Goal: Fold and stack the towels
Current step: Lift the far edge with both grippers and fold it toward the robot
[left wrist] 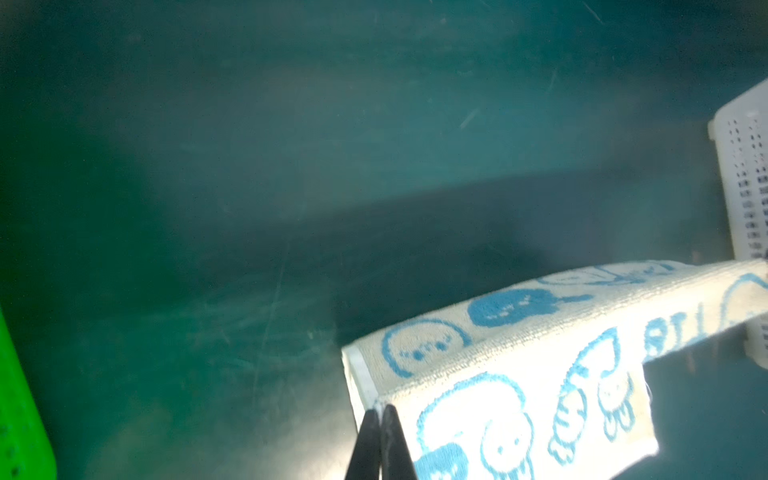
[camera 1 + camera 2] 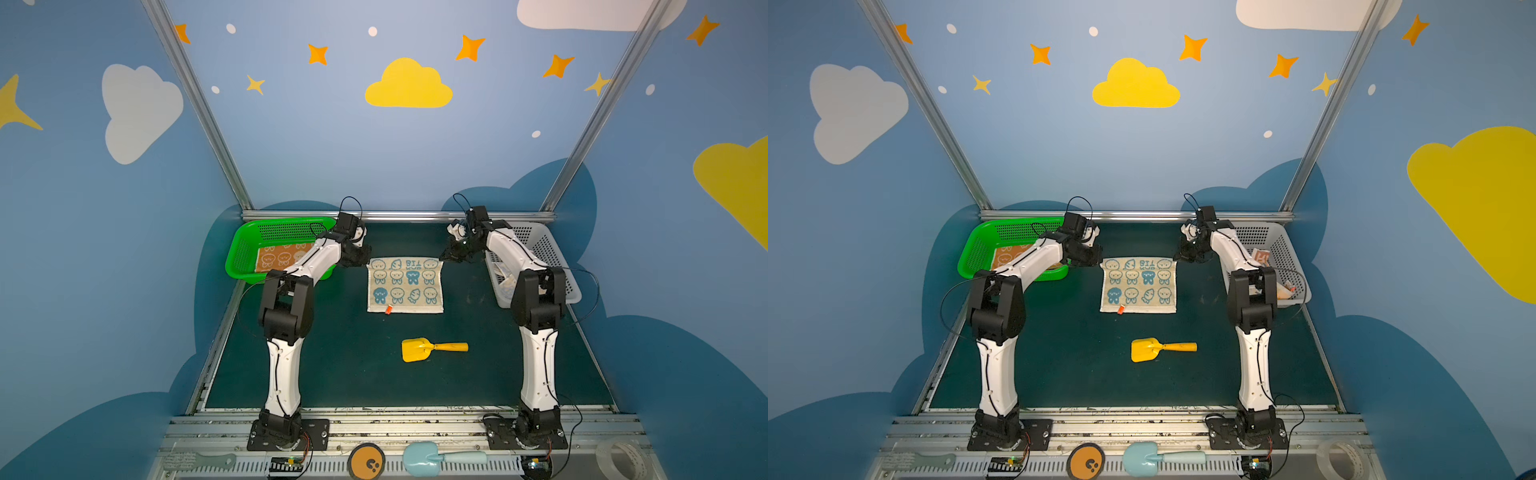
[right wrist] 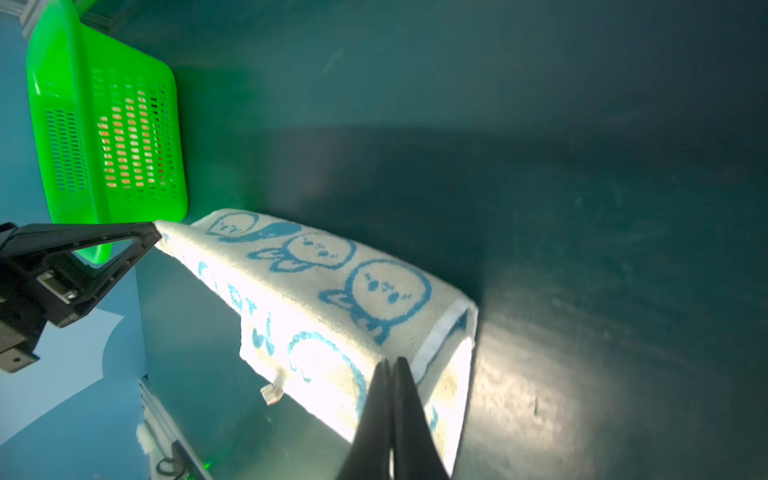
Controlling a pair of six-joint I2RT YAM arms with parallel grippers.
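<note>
A: Walk me down from the big things.

B: Table, dark green. Green basket at its far left corner, white basket along the far right side.

A: Towels?

B: Blue towel is in the middle of the table, between the baskets. Orange towel lies in the green basket. Lettered towel sits bunched in the white one.

A: Anything else?

B: A yellow shovel nearer the front, apart from the blue towel.

A: Grippers?

B: Left gripper is pinched tight on the blue towel's far left corner, right gripper on its far right corner. The wrist views show that far edge raised off the table.

A: So which step?

B: I'd say the first fold of the blue towel, barely started. The next move calls for both corners to travel together toward the near edge, level and in step. They should land corner on corner before the jaws let go.
</note>
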